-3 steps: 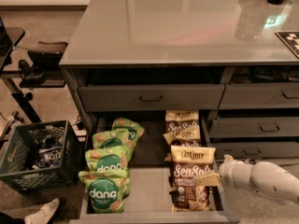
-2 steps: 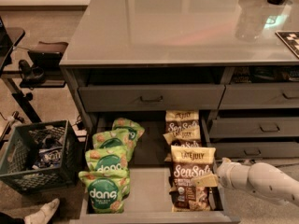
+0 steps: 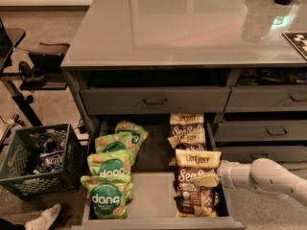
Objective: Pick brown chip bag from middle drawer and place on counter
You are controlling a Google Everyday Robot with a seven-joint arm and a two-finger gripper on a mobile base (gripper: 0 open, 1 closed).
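Note:
The middle drawer [image 3: 144, 200] is pulled out, with a pale grey floor. A row of brown chip bags runs along its right side. The front bag [image 3: 196, 176] has a cream "LATE JULY" band, and two more [image 3: 188, 131] stand behind it. My gripper [image 3: 209, 179] comes in from the right on a white arm [image 3: 268, 178] and sits against the right edge of the front brown bag, at mid height. The glossy grey-green counter [image 3: 182, 23] spans the top of the cabinet.
Several green "dang" bags [image 3: 109, 186] fill the drawer's left row. Closed drawer fronts with bar handles [image 3: 156, 100] sit above and to the right. A dark crate [image 3: 36, 159] stands on the floor at left, with a dark stand [image 3: 29, 66] behind it. A glass [image 3: 256, 20] stands on the counter's far right.
My gripper and arm have edged slightly left, closer onto the front brown chip bag. The bags and drawer have not moved.

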